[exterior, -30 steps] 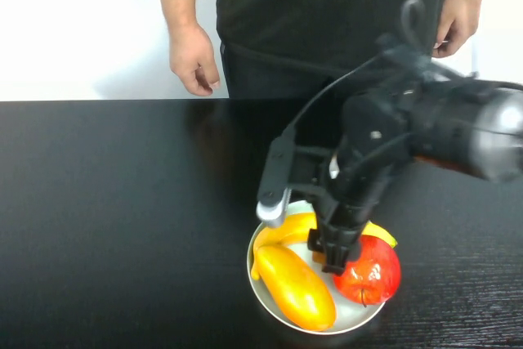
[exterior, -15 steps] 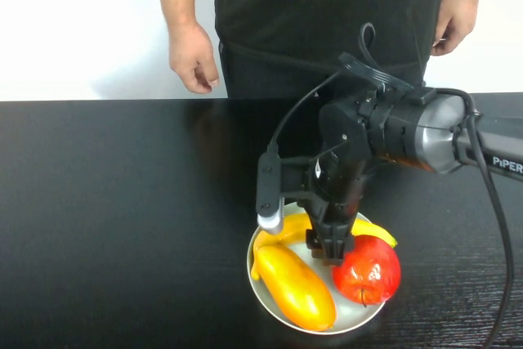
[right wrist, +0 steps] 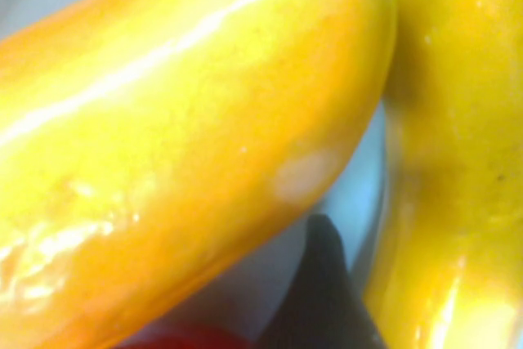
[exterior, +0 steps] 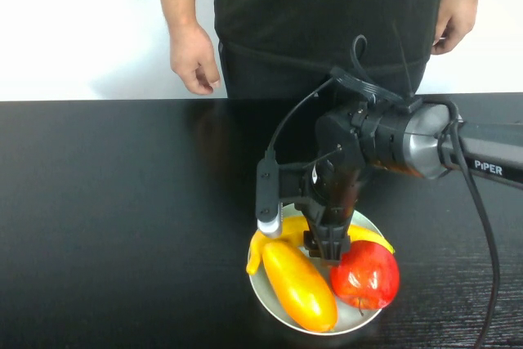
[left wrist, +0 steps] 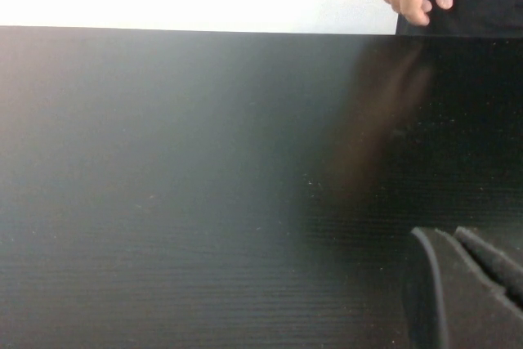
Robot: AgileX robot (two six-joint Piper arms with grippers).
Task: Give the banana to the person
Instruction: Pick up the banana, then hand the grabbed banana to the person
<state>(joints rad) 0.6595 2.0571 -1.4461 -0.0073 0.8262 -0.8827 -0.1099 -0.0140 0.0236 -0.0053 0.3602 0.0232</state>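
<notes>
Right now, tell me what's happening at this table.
The right gripper is down in the plate of fruit, reaching at the banana, which lies behind an orange-yellow fruit and beside a red apple. Whether it has gripped the banana can't be told. The person stands across the table, hands at their sides. The left gripper sits well above the bare table, away from the plate.

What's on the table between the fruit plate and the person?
Bare black table, high view; right claw down on the banana in the plate. Left claw parked.
</notes>
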